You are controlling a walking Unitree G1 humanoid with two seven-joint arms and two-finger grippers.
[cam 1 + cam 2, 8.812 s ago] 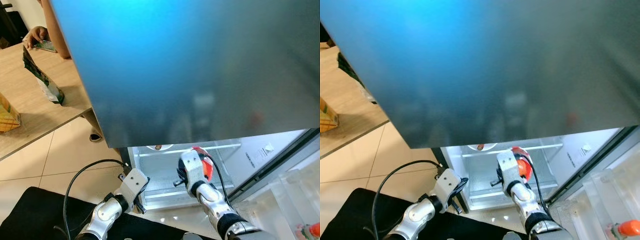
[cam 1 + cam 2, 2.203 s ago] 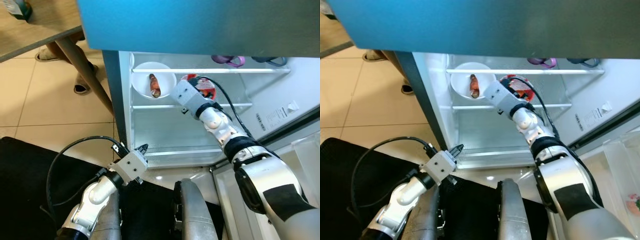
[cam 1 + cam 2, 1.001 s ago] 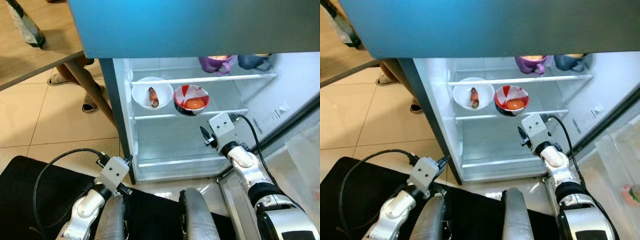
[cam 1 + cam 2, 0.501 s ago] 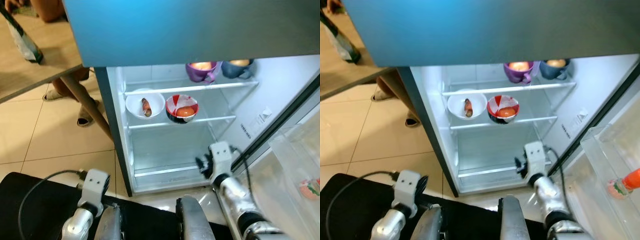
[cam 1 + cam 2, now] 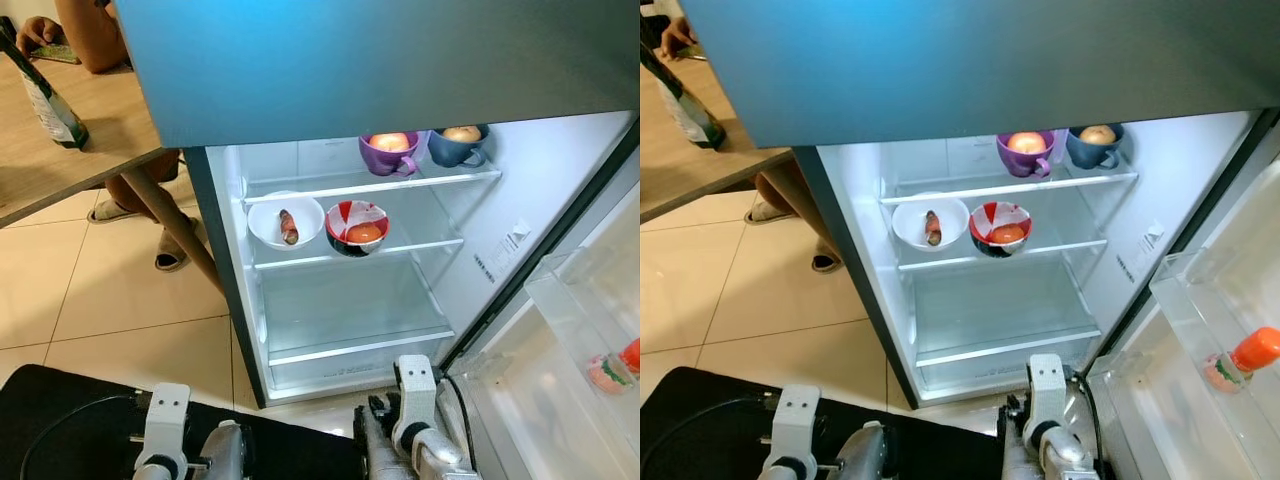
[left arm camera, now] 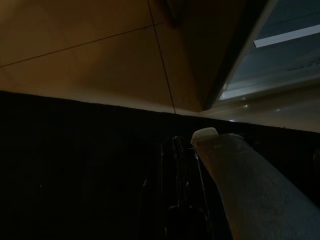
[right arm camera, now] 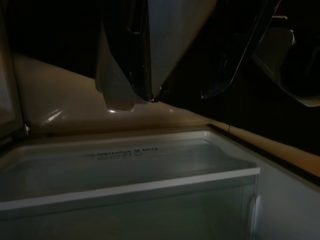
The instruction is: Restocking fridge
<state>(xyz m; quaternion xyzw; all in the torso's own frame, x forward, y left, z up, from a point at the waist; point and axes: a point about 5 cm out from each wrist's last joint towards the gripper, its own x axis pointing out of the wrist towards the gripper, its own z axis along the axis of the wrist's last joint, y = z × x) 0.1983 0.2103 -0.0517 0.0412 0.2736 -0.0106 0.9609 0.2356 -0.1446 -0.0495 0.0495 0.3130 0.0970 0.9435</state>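
The fridge point(image 5: 232, 300) is seen standing open, with a white bowl point(image 5: 285, 221) and a red-and-white bowl point(image 5: 357, 227) side by side on the middle shelf and a purple cup point(image 5: 391, 153) and a blue cup point(image 5: 456, 145) on the shelf above. The left gripper point(image 5: 166, 425) and the right gripper point(image 5: 385, 412) are held low before the fridge's foot. Whether either pair of fingers is wide or narrow cannot be told.

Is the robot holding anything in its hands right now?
It doesn't look so. Both arms hang low before the open fridge, and the red bowl sits on its shelf. I can't make out the fingers.
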